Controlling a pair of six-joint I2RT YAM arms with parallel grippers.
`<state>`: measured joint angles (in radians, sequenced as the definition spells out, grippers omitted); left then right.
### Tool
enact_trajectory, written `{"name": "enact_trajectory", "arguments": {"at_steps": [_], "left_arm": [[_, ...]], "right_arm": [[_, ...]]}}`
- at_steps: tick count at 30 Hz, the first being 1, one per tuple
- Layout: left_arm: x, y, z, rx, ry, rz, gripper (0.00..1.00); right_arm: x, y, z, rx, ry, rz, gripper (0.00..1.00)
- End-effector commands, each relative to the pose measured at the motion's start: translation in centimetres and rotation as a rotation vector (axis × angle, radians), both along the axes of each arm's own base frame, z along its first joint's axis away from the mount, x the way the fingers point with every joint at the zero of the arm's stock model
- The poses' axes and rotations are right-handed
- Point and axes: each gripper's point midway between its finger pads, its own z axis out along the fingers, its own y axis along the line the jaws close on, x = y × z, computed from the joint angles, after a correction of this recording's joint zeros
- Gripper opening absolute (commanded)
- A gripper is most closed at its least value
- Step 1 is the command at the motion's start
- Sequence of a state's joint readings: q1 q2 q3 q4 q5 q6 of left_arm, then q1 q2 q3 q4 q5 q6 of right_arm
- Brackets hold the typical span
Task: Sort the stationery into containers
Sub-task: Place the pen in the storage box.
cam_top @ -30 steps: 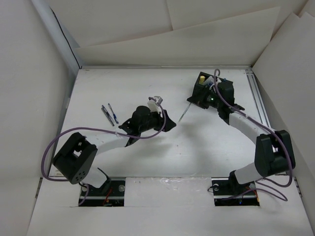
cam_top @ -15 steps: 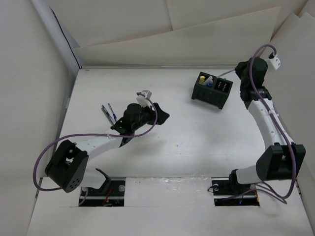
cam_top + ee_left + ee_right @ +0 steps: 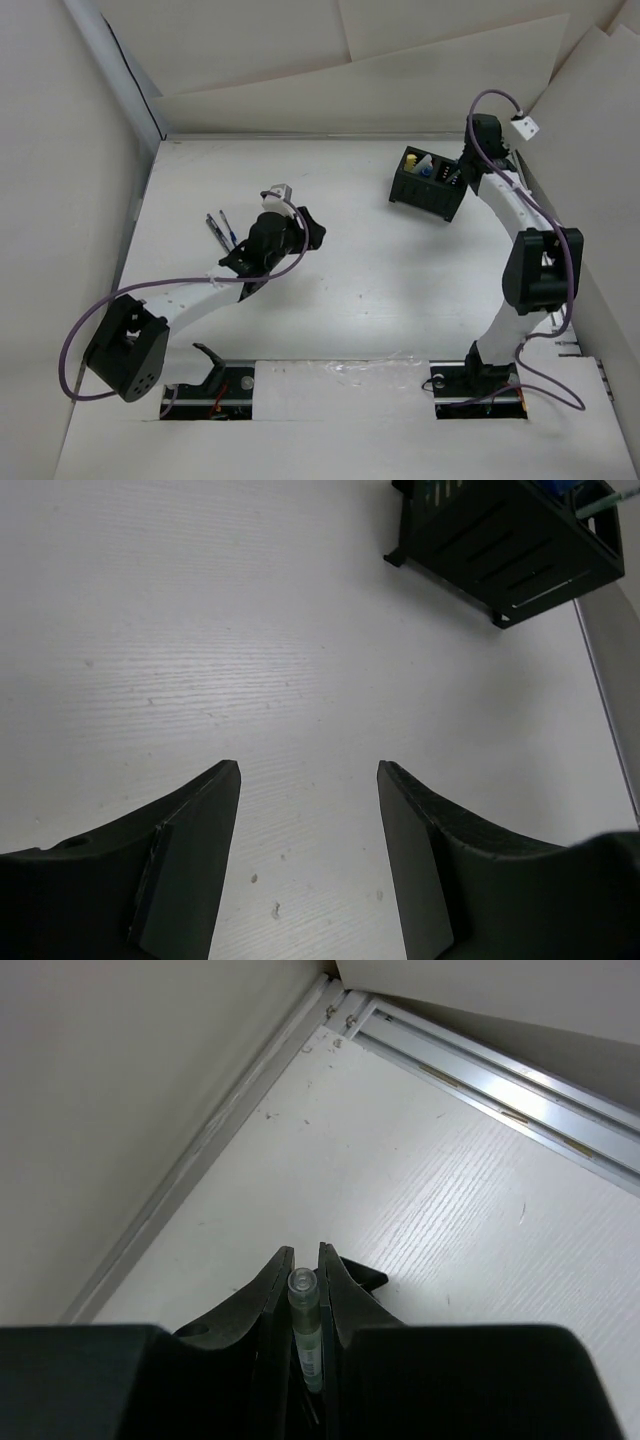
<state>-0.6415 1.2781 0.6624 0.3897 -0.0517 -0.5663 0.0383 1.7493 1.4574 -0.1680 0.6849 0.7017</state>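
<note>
The black two-compartment box stands at the back right of the table, with yellow, blue and white items in its left compartment; it also shows in the left wrist view. Two slim pens lie side by side at the left. My left gripper is open and empty over bare table, right of those pens; its jaws stand wide apart in the left wrist view. My right gripper is raised beside the box's right end and is shut on a pale clear-capped pen, which lies along the jaws.
A metal rail runs along the table's right edge to the back right corner. White walls close in the table at the back and on both sides. Purple cables loop off both arms.
My right arm has lifted away from the box with the pen, swung high to the right, then come back beside the box. My left arm has drawn back to the left.
</note>
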Motion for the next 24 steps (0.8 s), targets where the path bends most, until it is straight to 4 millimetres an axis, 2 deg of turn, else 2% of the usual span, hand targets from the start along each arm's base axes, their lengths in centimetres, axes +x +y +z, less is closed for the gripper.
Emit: {"name": "enact_trajectory", "arguments": {"at_steps": [1,2,3,4,5,7,8,11,12,13,14,15,16,19,20,21,22,23,24], "left_arm": [[0.8,1.6,0.5,0.021,0.0,0.109,0.53],[1.2,2.0,0.7,0.031,-0.004,0.136,0.52],[1.1,2.4,-0.3,0.052,0.023,0.153,0.52],[1.6,2.4,0.1,0.058,0.019,0.17,0.51],[1.7,2.6,-0.6,0.071,0.042,0.191,0.51],[2.1,3.5,-1.4,0.118,0.062,0.236,0.49],[2.4,3.6,-1.8,0.129,0.074,0.256,0.48],[3.1,4.9,-2.1,0.161,0.087,0.32,0.48],[3.4,5.7,-2.8,0.17,0.109,0.345,0.48],[3.6,6.5,-3.5,0.173,0.132,0.383,0.48],[3.7,7.3,-3.6,0.175,0.152,0.408,0.48],[3.9,8.0,-4.2,0.188,0.168,0.425,0.48],[4.4,9.5,-4.4,0.179,0.184,0.473,0.47],[4.6,12.0,-5.2,0.181,0.224,0.542,0.45],[4.5,12.7,-5.0,0.191,0.218,0.577,0.43],[4.1,13.3,-5.4,0.212,0.235,0.601,0.41],[4.0,13.7,-5.0,0.208,0.229,0.622,0.4],[3.9,14.2,-4.8,0.22,0.222,0.643,0.4],[3.5,14.3,-5.1,0.226,0.239,0.648,0.4]], "right_arm": [[0.7,0.9,2.3,-0.051,-0.026,-0.021,0.0],[0.8,0.7,2.3,-0.058,-0.026,-0.036,0.0],[0.9,1.2,1.6,-0.067,-0.001,-0.022,0.0],[1.2,1.2,0.9,-0.069,0.018,-0.021,0.0],[1.4,1.7,1.6,-0.067,0.003,-0.013,0.06],[1.6,2.6,0.8,-0.064,0.022,0.011,0.22],[1.5,2.6,1.5,-0.056,0.003,0.008,0.36],[0.8,3.4,3.7,-0.034,-0.047,0.037,0.53],[0.6,3.6,3.9,-0.021,-0.056,0.045,0.62],[0.4,3.8,4.9,-0.007,-0.081,0.054,0.67],[-0.2,3.8,4.3,-0.005,-0.061,0.063,0.71],[-1.1,4.0,5.8,0.022,-0.106,0.064,0.73],[-1.6,4.2,6.0,0.038,-0.115,0.078,0.73],[-4.6,6.0,6.9,0.075,-0.174,0.135,0.73],[-5.3,7.2,7.0,0.083,-0.183,0.172,0.73],[-6.4,8.0,5.3,0.095,-0.163,0.195,0.7],[-7.8,8.7,7.3,0.108,-0.231,0.224,0.65],[-8.6,9.6,7.5,0.116,-0.246,0.256,0.41],[-9.3,11.7,7.5,0.144,-0.259,0.327,0.27]]}}
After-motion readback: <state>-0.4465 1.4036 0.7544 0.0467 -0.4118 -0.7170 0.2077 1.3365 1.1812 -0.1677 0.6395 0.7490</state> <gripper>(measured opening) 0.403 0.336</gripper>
